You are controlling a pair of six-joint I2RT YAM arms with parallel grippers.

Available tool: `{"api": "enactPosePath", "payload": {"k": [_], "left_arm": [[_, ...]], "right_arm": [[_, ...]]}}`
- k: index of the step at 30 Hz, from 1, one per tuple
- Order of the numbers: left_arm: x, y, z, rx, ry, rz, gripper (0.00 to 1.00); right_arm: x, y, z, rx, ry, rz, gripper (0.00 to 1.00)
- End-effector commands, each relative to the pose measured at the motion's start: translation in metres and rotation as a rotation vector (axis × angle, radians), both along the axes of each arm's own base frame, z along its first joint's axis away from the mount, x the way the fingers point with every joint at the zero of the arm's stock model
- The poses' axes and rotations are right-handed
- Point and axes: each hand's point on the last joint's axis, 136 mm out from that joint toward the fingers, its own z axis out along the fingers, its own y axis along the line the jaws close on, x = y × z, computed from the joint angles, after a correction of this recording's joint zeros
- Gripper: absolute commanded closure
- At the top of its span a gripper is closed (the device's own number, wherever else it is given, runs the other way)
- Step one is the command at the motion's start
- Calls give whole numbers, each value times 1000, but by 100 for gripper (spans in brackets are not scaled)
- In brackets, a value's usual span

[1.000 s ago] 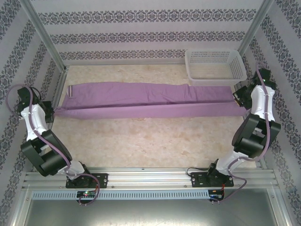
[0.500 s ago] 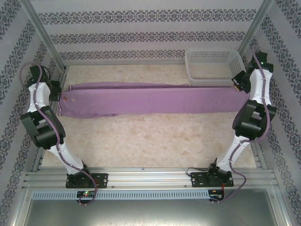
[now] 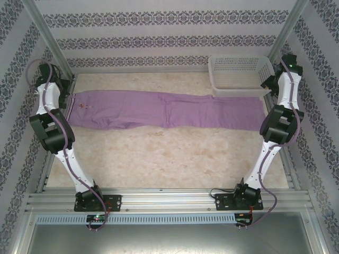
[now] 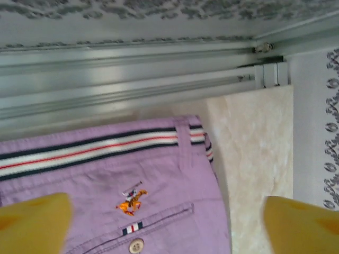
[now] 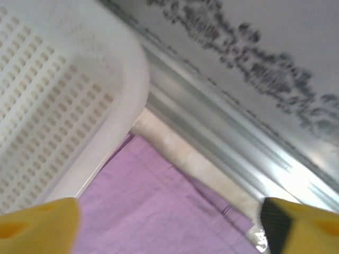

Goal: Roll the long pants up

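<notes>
The long pants [image 3: 164, 109] lie flat and unrolled along the far edge of the bench [image 3: 159, 159], with the striped waistband [image 4: 90, 151] at the far-left corner and the leg ends by the white basket [image 3: 241, 74] in the far-right corner. An orange horse-and-rider emblem [image 4: 130, 201] is stitched below the waistband, above a small striped tab [image 4: 132, 228] and a button [image 4: 136, 245]. Left jaws and right jaws both stand wide apart over the cloth, holding nothing.
</notes>
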Motion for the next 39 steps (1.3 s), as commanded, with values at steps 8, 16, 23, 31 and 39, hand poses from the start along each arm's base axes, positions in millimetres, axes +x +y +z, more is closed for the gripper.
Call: {"api": "enactPosePath", "payload": {"k": [8,16,23,31,39], "left_arm": [[-2,-24,37,75,-75,-101,100],[-7,-89,-37,9,-14,-164,100],[-26,-104,-111,-68,149,-149,100],[-56,-101,-126,-51,324,-147,100],[-84,-91,-119,11,466,-182,100]], "right_arm": [[6,57,60,12,-195,181,100],[-7,113,-37,200,-56,260,100],[-15,123,-86,263,48,288,100],[-29,122,-80,184,172,328,100],[-80,130,-110,147,322,316,100]]}}
